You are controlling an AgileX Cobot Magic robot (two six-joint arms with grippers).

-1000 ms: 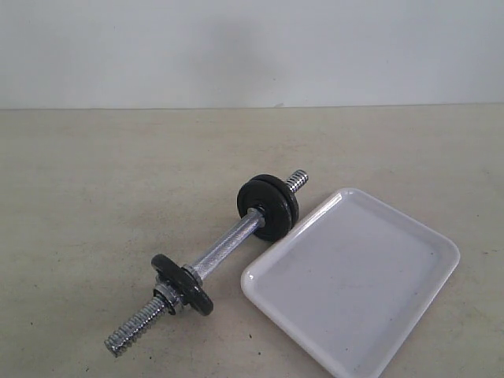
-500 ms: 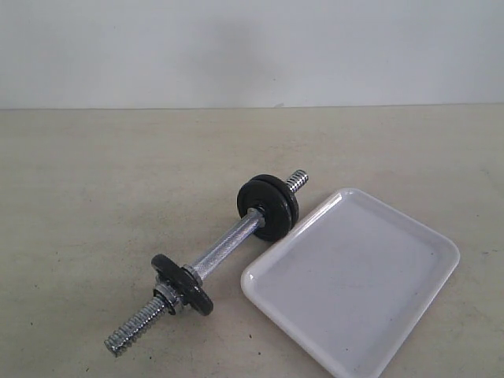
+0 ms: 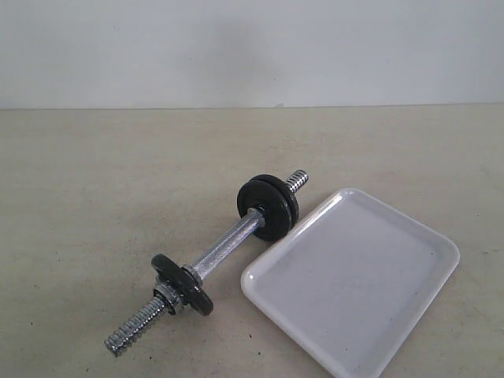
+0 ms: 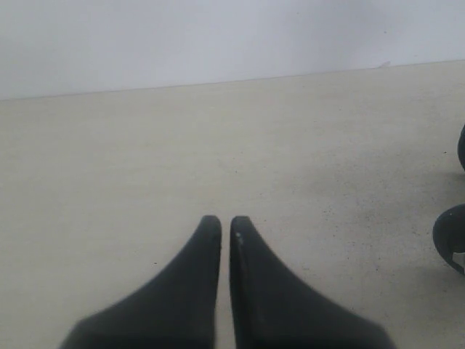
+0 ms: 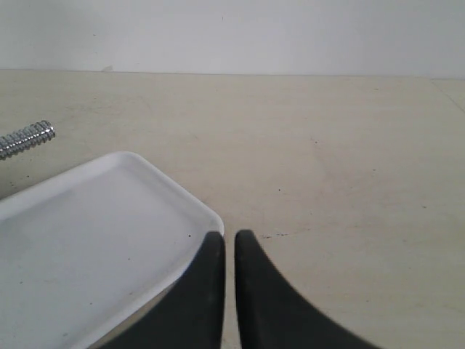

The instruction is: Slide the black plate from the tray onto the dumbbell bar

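Beige bench: bar at nine o'clock of tray.
Closed, empty left hand, right hand; a nudge wouldn't shed the black plate.

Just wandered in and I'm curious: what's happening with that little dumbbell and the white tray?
Nothing is being handled right now. The white tray is empty, and the dumbbell bar lies beside it on the table, carrying a pair of black discs at its far end and a single black disc toward the near end. The left gripper and right gripper hover above the table, jaws shut on nothing.
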